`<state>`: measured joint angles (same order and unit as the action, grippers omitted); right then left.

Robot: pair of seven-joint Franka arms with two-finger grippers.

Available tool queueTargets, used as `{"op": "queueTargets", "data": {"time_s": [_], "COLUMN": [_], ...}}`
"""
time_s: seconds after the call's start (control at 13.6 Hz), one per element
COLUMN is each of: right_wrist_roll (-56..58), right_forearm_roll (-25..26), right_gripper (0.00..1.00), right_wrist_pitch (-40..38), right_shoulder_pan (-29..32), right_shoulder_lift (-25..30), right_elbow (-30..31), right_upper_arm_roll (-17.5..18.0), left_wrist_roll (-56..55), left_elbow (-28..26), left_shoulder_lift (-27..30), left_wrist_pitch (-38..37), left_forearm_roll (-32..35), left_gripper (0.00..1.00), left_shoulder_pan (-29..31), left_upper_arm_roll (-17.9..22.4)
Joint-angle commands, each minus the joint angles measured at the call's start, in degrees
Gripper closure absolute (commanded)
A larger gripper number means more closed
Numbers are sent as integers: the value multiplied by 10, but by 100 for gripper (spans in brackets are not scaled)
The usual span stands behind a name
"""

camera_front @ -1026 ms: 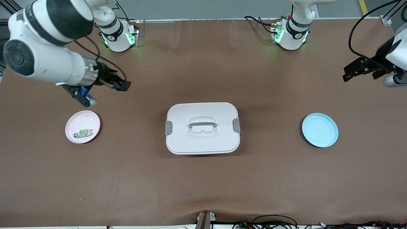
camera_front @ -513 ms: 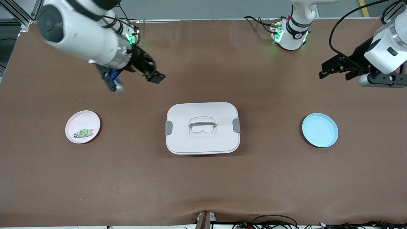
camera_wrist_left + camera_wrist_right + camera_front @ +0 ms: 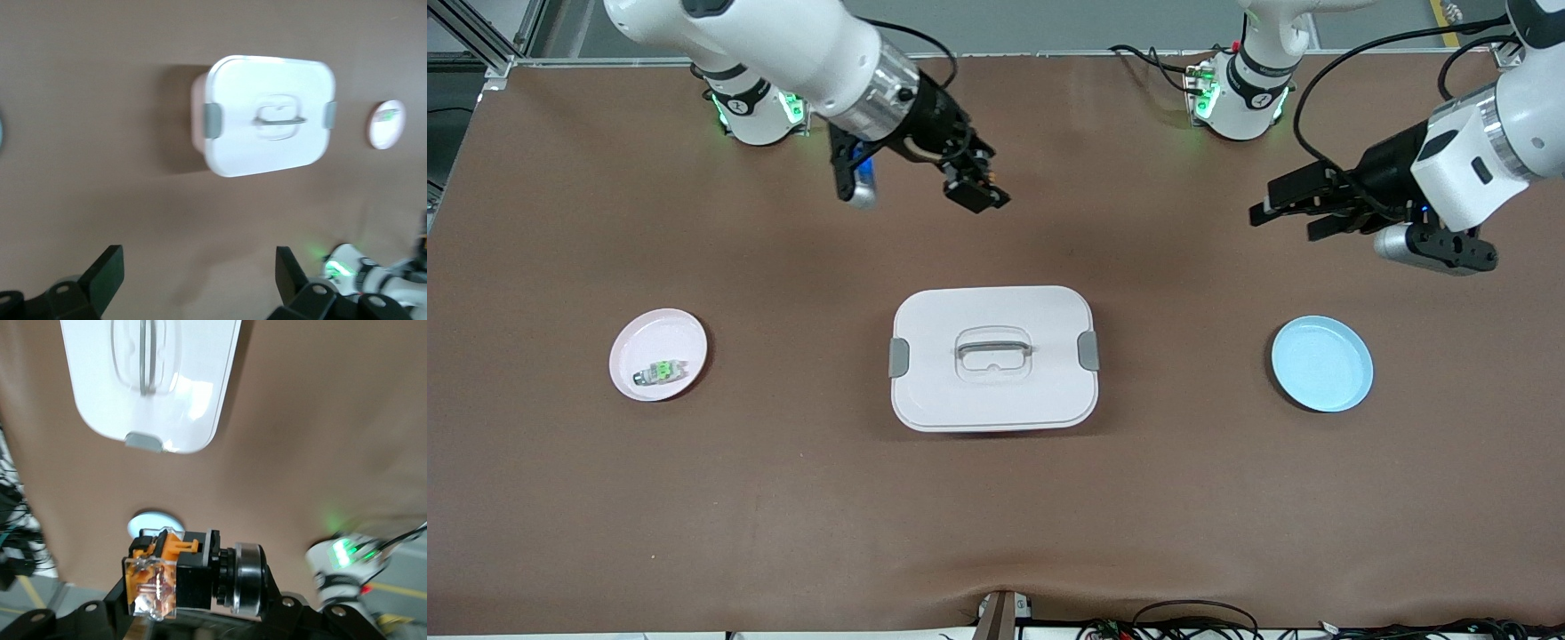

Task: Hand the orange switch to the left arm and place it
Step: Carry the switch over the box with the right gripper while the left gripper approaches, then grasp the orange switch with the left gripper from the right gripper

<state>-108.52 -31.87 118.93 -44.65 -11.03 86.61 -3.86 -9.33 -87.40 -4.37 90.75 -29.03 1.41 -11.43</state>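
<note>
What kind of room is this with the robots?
Probably a robot lab or test bench. Two white arms are bolted along the edge of a brown table, cables trail along its front edge, and neat props are laid out: a white box, a pink plate and a blue plate.

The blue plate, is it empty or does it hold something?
Empty. The blue plate shows only its bare surface in the front view; nothing lies on it.

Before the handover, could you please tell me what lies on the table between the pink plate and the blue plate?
The front view shows only the box between the pink plate and blue plate.
</note>
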Motion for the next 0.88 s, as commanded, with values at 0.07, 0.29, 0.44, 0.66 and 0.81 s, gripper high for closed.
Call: {"op": "queueTargets", "data": {"time_s": [0.07,0.29,0.44,0.66,0.81], "right_wrist_roll": [-84,-107,-107,-106,-106], "right_forearm_roll": [-24,-57,-70,-70,-69], "right_gripper": [76,76,76,76,76], "right_wrist_pitch": [109,172,193,193,194], "right_shoulder_pan": [-42,-56,-67,-67,-69], "right_shoulder_lift": [-37,-58,-69,-73,-73], "right_elbow": [-7,-7,-8,-7,-7], "right_upper_arm_roll": [-7,-7,-8,-8,-8], "left_wrist_roll": [-48,-68,-54,-2,48], "left_elbow": [-17,-55,-97,-135,-165], "left_shoulder_lift": [3,3,18,32,48], "left_wrist_pitch": [67,115,134,142,145], "left_forearm_roll": [-35,-89,-115,-140,-175], "left_gripper": [0,0,0,0,4], "left_shoulder_pan": [2,5,6,7,9], "left_upper_arm_roll": [-37,-72,-82,-89,-89]}}
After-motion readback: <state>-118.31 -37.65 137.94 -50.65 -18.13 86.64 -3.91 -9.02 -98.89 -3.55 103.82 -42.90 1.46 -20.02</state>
